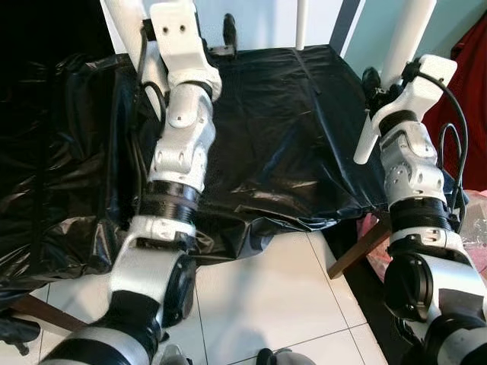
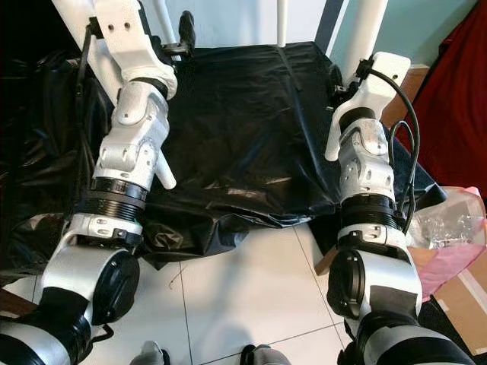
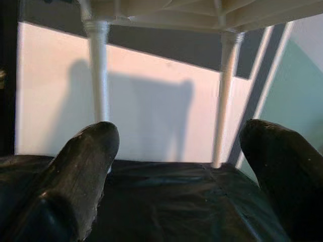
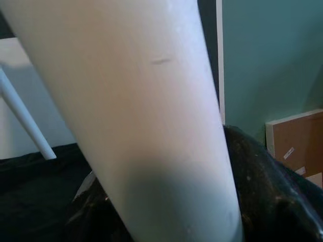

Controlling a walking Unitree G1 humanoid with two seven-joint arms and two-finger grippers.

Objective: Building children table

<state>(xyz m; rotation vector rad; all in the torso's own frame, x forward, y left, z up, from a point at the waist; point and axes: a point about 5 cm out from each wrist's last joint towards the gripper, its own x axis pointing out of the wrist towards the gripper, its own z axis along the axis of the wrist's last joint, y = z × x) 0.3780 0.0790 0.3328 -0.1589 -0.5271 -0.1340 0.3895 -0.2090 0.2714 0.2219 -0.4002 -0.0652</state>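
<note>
White plastic children's table (image 3: 166, 12) is held tilted, its near legs (image 3: 99, 75) raised, over glossy black plastic sheet (image 1: 289, 137) spread above white tiled floor (image 1: 266, 296). Left gripper (image 3: 176, 146) raised at table's near left corner, black fingers (image 3: 83, 166) spread wide, nothing between. Right gripper (image 4: 166, 212) clamped around thick white near-right table leg (image 4: 136, 101). Pink-and-clear bag of hardware (image 2: 449, 232) on floor right.

- A room in a home, part-way through furniture assembly.
- White tiled floor (image 1: 266, 289), pale wall and teal wall (image 3: 298, 75).
- Black plastic sheet (image 2: 243, 129) covers a low surface.
- Cardboard box (image 4: 295, 146) and clear bag of hardware (image 2: 449, 224) lie nearby.
</note>
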